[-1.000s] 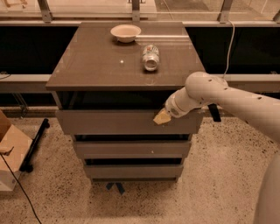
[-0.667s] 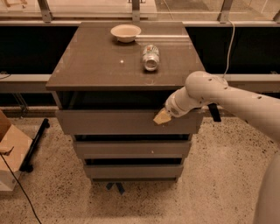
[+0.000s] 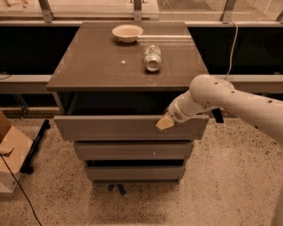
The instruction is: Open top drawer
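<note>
We take this for lab or test area in office-type building, not home.
- Speckled terrazzo floor [image 3: 230, 176].
- Glazed partition with metal posts [image 3: 46, 9] along back.
- Lone grey-brown drawer cabinet [image 3: 88, 66] standing free on floor. Bowl [image 3: 127, 32] and can [image 3: 152, 57], lying on its side, on top.
- Loose black cable [image 3: 17, 194] across floor at left, white cable [image 3: 231, 48] hanging at right.
- Cardboard box [image 3: 11, 154] at left edge.
- We see robot arm's gripper [image 3: 166, 121] at upper edge of top drawer [image 3: 110, 128] front, right of middle. Drawer stands partway out.
</note>
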{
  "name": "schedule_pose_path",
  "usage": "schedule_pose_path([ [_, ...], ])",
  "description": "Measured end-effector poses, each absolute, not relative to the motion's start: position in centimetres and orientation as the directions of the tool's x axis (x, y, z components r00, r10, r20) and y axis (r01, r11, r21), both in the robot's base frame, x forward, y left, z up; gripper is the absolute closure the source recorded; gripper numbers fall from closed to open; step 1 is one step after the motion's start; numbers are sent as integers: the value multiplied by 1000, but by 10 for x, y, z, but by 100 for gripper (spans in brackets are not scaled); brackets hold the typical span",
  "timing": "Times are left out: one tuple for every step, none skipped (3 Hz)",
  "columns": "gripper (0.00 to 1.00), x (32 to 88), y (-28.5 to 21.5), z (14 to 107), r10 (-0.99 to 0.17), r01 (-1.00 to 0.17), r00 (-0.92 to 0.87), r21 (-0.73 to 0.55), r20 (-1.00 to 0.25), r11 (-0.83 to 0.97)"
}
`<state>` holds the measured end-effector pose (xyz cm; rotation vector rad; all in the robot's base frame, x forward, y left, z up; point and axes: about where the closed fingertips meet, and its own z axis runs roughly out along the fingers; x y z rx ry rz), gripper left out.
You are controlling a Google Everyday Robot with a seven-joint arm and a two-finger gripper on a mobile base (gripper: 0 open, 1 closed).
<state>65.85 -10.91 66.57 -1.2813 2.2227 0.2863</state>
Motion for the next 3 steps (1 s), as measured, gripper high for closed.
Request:
schedule_pose_path([
  [20, 623, -116, 665, -710, -832, -450, -35, -542, 554],
  [0, 616, -116, 665, -707, -830, -459, -24, -538, 557],
  [0, 551, -123, 661, -675, -803, -547, 84, -495, 589],
])
